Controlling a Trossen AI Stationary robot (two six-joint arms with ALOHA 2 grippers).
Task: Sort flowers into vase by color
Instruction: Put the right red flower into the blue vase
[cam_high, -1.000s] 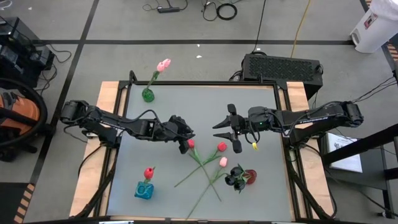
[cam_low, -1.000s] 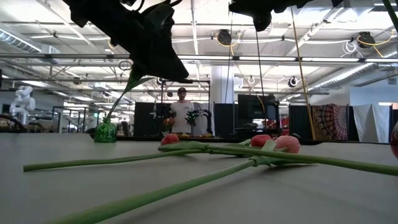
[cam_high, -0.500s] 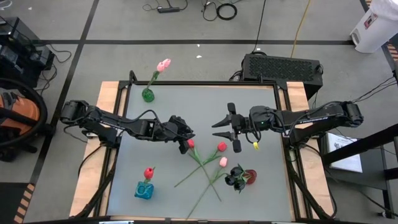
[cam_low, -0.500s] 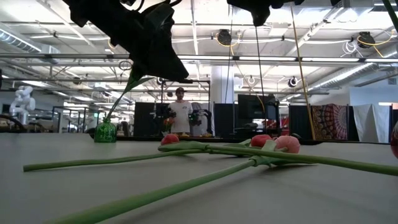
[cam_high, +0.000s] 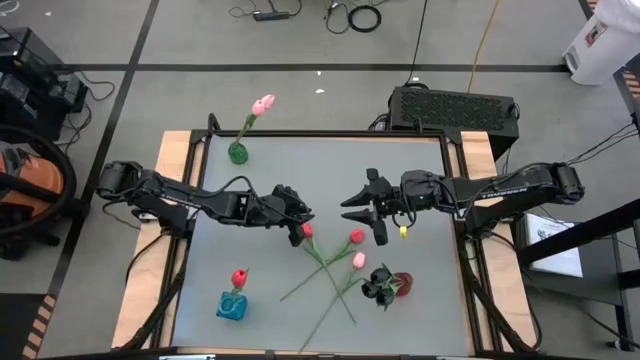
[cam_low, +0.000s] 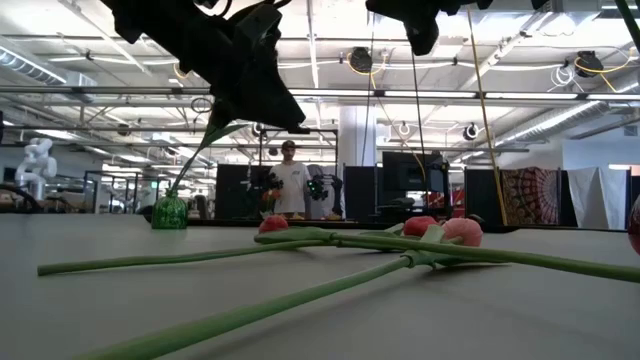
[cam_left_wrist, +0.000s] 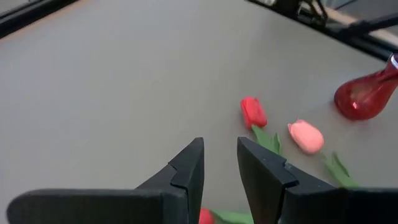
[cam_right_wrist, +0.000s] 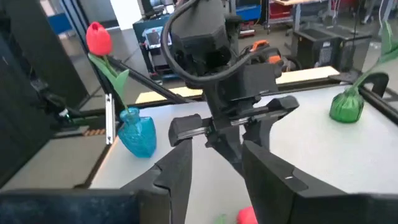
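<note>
Pink tulip (cam_high: 263, 104) and red tulip (cam_high: 239, 277) sit in vases — three tulips (cam_high: 356, 237) lie mid-tabletop (cam_high: 320, 165); both grippers' (cam_high: 297, 229) jaws hover open, empty.

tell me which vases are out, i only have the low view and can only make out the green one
observer: three in all. Besides the green vase, a blue vase stands on the left arm's side, holding a red tulip.
operator: and the third
observer: a red vase on the right arm's side, with black tulips in it.
operator: is either gripper holding anything
observer: no, the left gripper and the right gripper are both open and empty.
</note>
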